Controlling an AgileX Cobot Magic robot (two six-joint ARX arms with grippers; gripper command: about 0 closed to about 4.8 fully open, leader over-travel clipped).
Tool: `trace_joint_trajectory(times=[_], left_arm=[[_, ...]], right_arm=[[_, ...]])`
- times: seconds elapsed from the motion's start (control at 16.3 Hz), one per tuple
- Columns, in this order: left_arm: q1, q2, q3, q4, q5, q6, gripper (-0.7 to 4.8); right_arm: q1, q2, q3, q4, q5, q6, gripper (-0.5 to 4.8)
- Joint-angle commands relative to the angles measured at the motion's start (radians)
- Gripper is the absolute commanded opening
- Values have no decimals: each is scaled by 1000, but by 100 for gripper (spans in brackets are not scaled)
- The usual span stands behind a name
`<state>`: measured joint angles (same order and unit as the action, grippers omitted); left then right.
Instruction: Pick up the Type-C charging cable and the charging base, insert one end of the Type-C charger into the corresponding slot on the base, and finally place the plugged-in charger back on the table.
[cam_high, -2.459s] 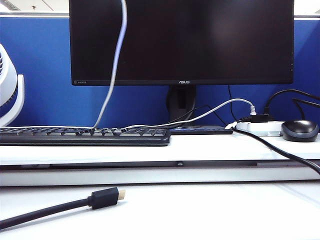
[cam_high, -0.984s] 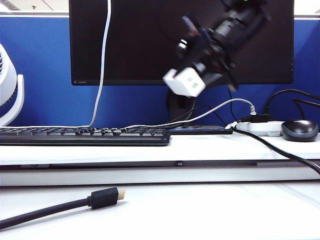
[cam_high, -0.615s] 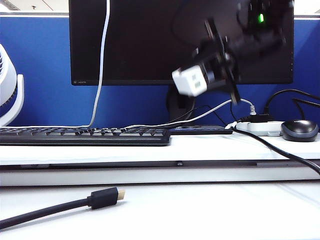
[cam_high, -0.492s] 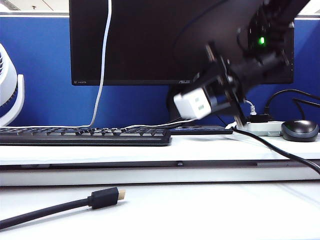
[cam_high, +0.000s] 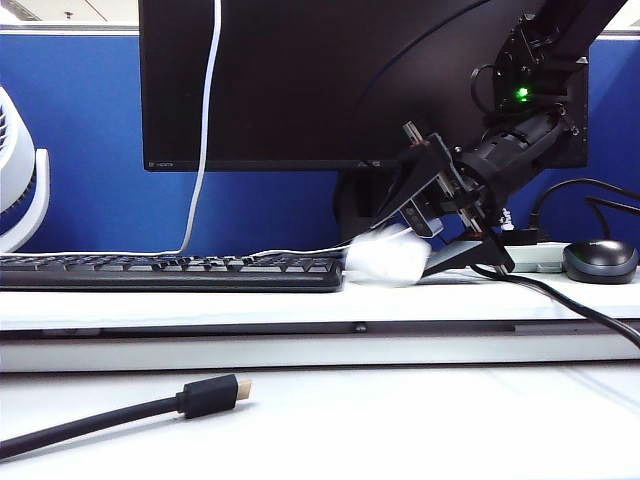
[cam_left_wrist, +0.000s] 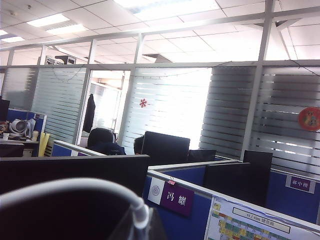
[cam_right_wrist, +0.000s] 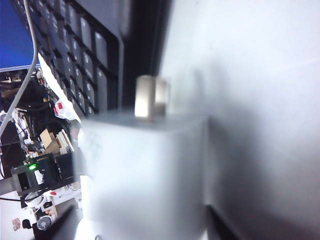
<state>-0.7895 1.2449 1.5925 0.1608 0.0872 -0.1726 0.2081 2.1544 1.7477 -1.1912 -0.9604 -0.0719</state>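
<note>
The charging base (cam_high: 385, 260) is a blurred white block low over the raised shelf (cam_high: 200, 305) of the table (cam_high: 400, 420), at the keyboard's right end. My right gripper (cam_high: 410, 245) slants down to it from the upper right, its jaws spread wide around the block. Seen from the right wrist, the charging base (cam_right_wrist: 145, 180) fills the space between the dark fingers of the right gripper (cam_right_wrist: 140, 225). The Type-C charging cable (cam_high: 208, 110) hangs from above the exterior view down to the keyboard. My left gripper (cam_left_wrist: 142, 226) is shut on the Type-C charging cable's plug end (cam_left_wrist: 140, 212), raised high.
A monitor (cam_high: 360, 80) stands behind the shelf, with a black keyboard (cam_high: 170, 272) in front of it. A power strip (cam_high: 530, 258) and a mouse (cam_high: 600, 260) sit at the shelf's right. A thick black cable with a gold plug (cam_high: 205, 397) lies on the lower table at the left. A white fan (cam_high: 20, 180) is at far left.
My right gripper has come down with the charging base from in front of the monitor to the shelf by the keyboard, and its jaws have widened. The hanging cable has stayed put.
</note>
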Motion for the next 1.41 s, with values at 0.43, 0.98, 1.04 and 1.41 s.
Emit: trace_joint_trajectory(times=[0.43,0.98,1.04,1.41], left_arm=[[0,-5,3,2,2,3,-5],[-1,-12,3,10,3,0,-5],[-1,-16,3,9,3,0,-5],[-1,-24,3,9,3,-26,-5]], right_arm=[[52,-158,3,66,252,16,436],[485,-189,3,147,1161,214,329],[482,-187,3,145,1173,230,324],[450,-139,3,-2,1220,254,404]])
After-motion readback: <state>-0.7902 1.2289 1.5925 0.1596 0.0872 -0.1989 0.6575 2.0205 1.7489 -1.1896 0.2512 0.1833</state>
